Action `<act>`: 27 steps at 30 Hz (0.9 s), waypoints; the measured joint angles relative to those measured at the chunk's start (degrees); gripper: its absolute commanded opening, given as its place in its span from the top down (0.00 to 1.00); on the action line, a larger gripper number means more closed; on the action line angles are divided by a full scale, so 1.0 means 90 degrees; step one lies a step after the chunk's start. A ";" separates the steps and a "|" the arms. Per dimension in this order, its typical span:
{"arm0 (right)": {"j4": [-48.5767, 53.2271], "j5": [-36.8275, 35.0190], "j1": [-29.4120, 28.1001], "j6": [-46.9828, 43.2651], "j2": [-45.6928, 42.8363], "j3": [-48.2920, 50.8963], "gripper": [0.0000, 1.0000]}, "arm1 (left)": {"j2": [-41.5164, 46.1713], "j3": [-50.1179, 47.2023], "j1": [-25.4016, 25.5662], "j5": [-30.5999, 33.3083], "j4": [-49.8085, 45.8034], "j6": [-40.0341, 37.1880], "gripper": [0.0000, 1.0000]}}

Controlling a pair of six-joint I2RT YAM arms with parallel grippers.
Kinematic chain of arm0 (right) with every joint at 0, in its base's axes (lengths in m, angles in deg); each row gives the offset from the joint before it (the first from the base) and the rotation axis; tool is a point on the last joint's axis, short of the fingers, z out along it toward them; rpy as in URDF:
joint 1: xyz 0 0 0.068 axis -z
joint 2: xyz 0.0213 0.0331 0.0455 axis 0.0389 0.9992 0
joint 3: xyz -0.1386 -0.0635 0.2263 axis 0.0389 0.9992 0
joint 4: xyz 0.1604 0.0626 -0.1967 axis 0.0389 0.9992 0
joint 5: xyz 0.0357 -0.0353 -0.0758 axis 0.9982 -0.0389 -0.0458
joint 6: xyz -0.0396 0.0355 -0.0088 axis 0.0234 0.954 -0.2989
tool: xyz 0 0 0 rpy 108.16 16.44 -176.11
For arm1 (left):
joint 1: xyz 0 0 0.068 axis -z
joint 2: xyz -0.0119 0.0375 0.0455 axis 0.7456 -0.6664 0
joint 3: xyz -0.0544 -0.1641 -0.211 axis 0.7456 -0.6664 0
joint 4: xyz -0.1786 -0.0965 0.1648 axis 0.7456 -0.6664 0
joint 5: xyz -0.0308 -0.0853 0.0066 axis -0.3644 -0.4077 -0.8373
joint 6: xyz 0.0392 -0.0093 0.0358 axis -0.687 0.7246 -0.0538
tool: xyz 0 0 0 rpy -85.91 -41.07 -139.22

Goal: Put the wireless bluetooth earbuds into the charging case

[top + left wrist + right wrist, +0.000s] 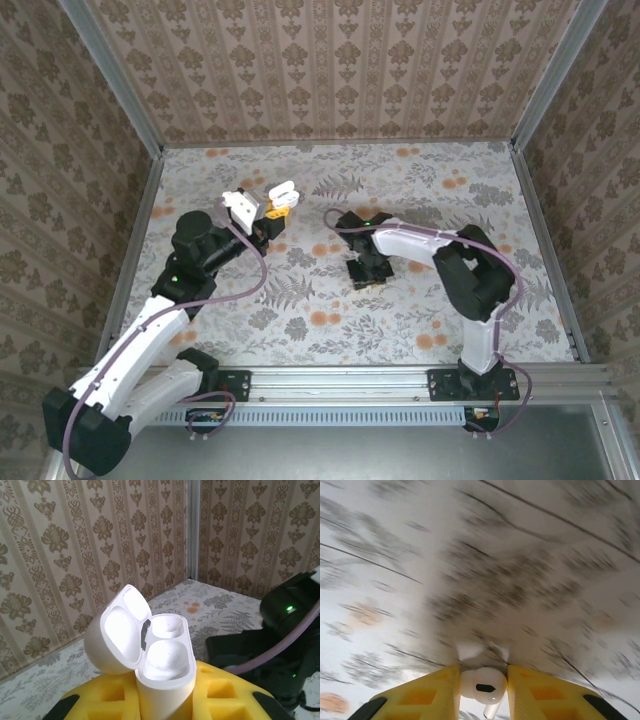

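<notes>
The white charging case (165,667) stands upright between the yellow pads (227,690) of my left gripper (165,692), which is shut on its lower body. Its lid (117,632) is swung open to the left and both wells look bare. From above, the case (282,192) is held up over the table's left-middle by the left gripper (272,212). One white earbud (482,682), stem pointing down, is pinched between the yellow fingers (427,695) of my right gripper (483,684), close above the floral table. In the top view the right gripper (366,272) points down near the table's centre.
The floral table cover (400,320) is fenced by patterned walls (330,70) and metal corner posts (110,75). A metal rail (340,385) runs along the near edge. The right arm's dark body (282,635) lies just right of the case in the left wrist view.
</notes>
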State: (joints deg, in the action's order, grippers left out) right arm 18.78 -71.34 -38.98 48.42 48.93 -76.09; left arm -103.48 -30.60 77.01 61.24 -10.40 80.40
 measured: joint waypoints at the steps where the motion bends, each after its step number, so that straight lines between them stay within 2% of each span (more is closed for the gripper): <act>1: -0.0036 -0.0007 0.0075 0.0189 -0.0143 0.0187 0.68 | -0.0029 0.0000 0.0000 -0.0005 0.0027 0.0019 0.89; 6: -0.0182 -0.0053 0.0160 0.0585 -0.0248 0.0369 0.66 | -0.0117 0.0000 0.0005 -0.0029 0.0155 0.0041 0.89; 13: -0.0134 -0.0049 0.0160 0.0384 -0.0170 0.0279 0.59 | -0.0121 0.0000 0.0005 -0.0027 0.0160 0.0044 0.89; 22: 0.0294 -0.0080 0.0136 -0.0284 0.0107 -0.0078 0.63 | -0.0121 0.0000 0.0005 -0.0027 0.0160 0.0044 0.89; 27: 0.0318 -0.0124 0.0136 -0.0359 0.0107 -0.0083 0.60 | -0.0146 0.0000 0.0005 -0.0027 0.0189 0.0044 0.89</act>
State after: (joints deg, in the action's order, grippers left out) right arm 21.65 -72.45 -37.76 45.19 49.89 -76.83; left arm -104.79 -30.60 77.05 61.00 -8.70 80.80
